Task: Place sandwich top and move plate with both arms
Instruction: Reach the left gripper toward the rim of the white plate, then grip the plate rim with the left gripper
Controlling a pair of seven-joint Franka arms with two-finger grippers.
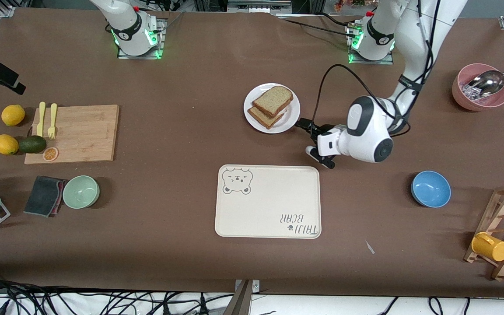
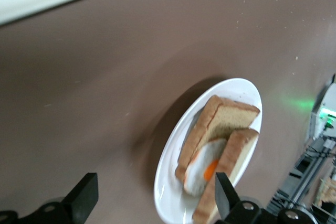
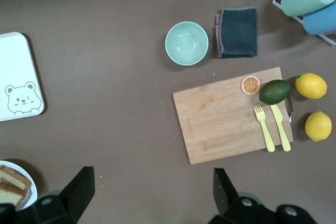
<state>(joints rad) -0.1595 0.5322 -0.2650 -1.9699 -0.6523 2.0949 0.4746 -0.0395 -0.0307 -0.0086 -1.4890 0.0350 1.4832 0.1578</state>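
Sandwich top (image 1: 273, 100) sat askew on the egg on the white plate (image 1: 288, 120), beside which the left gripper (image 1: 309, 126) hung released, likely to jolt the stack; the right gripper (image 3: 152, 187), parted, waited above the table.

High front camera, 2 wrist cameras

**Hidden and cut off**

Egg (image 2: 202, 167) mostly covered between the bread slices. Plate (image 3: 27, 190) clipped by the right wrist view's edge. Right gripper partly out of the front view; left gripper (image 1: 317, 142) fingertips hard to make out there.
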